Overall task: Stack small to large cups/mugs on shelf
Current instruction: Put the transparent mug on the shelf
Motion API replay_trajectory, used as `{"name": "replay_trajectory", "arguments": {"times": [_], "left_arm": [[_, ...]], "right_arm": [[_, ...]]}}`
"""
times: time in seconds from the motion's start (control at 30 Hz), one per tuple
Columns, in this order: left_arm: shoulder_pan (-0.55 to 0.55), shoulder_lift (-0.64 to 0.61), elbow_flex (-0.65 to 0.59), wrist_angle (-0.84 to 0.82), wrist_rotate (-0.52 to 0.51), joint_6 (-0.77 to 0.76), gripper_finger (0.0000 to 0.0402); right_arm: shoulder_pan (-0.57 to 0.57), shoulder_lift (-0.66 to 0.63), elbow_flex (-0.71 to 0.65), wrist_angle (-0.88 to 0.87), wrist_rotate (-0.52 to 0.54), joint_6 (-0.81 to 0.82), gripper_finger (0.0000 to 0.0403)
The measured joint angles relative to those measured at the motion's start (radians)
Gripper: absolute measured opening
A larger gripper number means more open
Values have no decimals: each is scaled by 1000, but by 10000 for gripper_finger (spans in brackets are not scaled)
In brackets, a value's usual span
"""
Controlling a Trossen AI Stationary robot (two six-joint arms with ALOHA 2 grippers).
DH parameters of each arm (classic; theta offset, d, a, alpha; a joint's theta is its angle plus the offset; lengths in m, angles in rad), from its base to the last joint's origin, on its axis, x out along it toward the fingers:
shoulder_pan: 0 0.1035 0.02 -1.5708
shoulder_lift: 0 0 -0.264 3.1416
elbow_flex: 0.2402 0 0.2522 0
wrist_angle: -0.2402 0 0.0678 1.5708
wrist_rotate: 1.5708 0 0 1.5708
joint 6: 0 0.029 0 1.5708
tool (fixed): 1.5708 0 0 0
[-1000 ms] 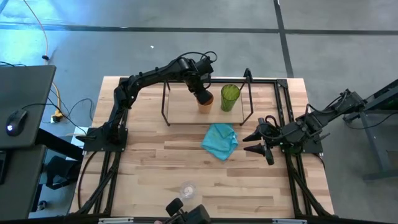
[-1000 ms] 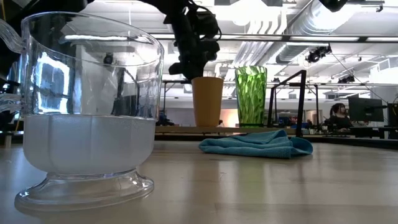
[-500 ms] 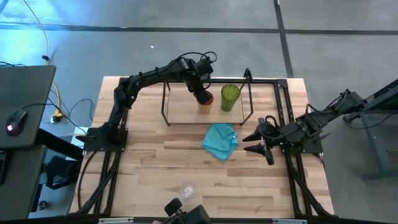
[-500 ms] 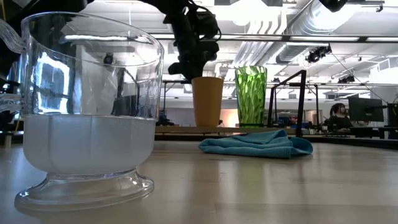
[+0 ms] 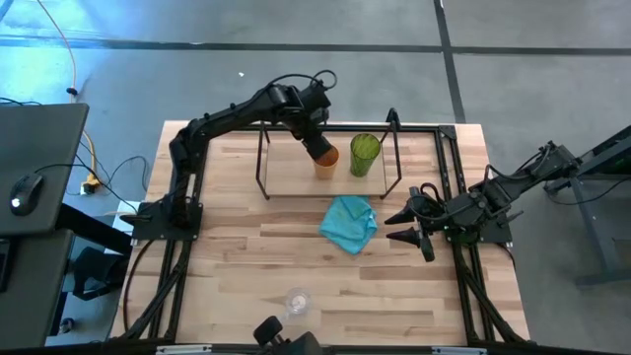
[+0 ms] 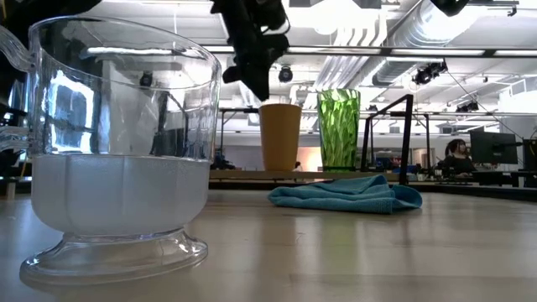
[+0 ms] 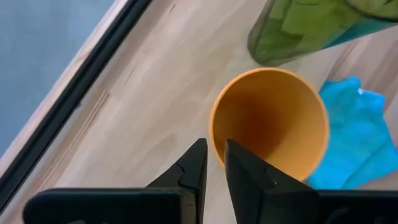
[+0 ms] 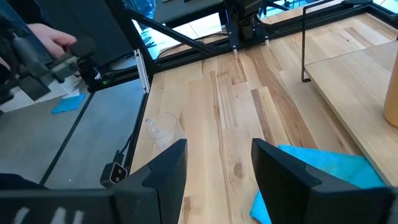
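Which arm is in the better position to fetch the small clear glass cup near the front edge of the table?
Probably the right. The right gripper is open, empty and nearer to the small clear glass cup. The left gripper, fingers nearly closed, hangs above the orange cup on the metal-rod shelf, farther away.

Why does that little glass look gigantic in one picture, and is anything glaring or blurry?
Low view: the glass stands right at the lens, so it looms huge and bends the room seen through it; bright ceiling lights glare overhead. High view: the same glass is tiny near the table's front edge. Left wrist view: the orange cup is sharp, while the green tumbler is cut off by the frame.
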State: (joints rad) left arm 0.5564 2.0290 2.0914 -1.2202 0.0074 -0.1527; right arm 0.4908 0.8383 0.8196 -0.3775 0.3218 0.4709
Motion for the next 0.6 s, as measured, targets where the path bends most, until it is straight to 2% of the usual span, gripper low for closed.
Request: {"name": "replay_trajectory", "arguments": {"times": [0.2, 0.37, 0.6], "left_arm": [[-9, -56, 0, -41, 8, -20, 47], [-41, -122, 0, -137, 35, -60, 47], [-202, -200, 0, -266, 53, -108, 47]], "right_arm": [[0, 0, 0, 0, 0, 2, 172], [0, 0, 0, 0, -10, 2, 172], [0, 0, 0, 0, -33, -2, 172]]}}
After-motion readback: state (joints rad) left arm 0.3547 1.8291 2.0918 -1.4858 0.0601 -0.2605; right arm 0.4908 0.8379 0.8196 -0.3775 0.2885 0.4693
